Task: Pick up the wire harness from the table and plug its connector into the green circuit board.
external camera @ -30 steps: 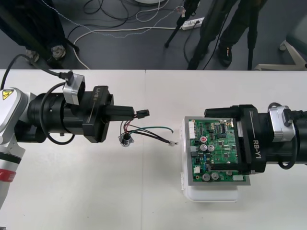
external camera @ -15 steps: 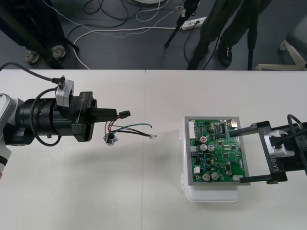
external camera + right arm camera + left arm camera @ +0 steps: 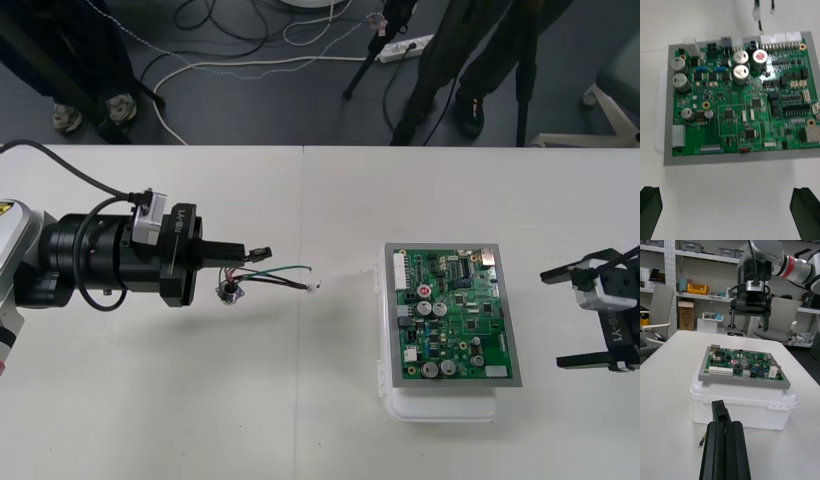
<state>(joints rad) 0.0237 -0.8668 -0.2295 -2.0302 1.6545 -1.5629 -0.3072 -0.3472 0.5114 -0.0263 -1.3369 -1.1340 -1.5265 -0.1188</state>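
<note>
My left gripper (image 3: 243, 253) hovers over the table's left half, shut on the harness's small black plug (image 3: 260, 254). Black and green wires (image 3: 285, 270) trail right from the round metal socket (image 3: 231, 291), which hangs just under the fingers. In the left wrist view the plug (image 3: 719, 410) sticks out of the closed fingertips (image 3: 717, 427), pointing at the green circuit board (image 3: 743, 367). The board (image 3: 452, 315) sits on its white base (image 3: 440, 405) at the right. My right gripper (image 3: 566, 315) is open, right of the board.
In the right wrist view the board (image 3: 741, 97) lies ahead of the spread fingers (image 3: 649, 210), with wire ends (image 3: 760, 17) beyond it. The right gripper (image 3: 749, 318) stands behind the board in the left wrist view. Bare table separates harness and board.
The right gripper has drawn back to the right, off the board, and now stands open beside it. The left gripper has moved left with the harness, away from the board.
</note>
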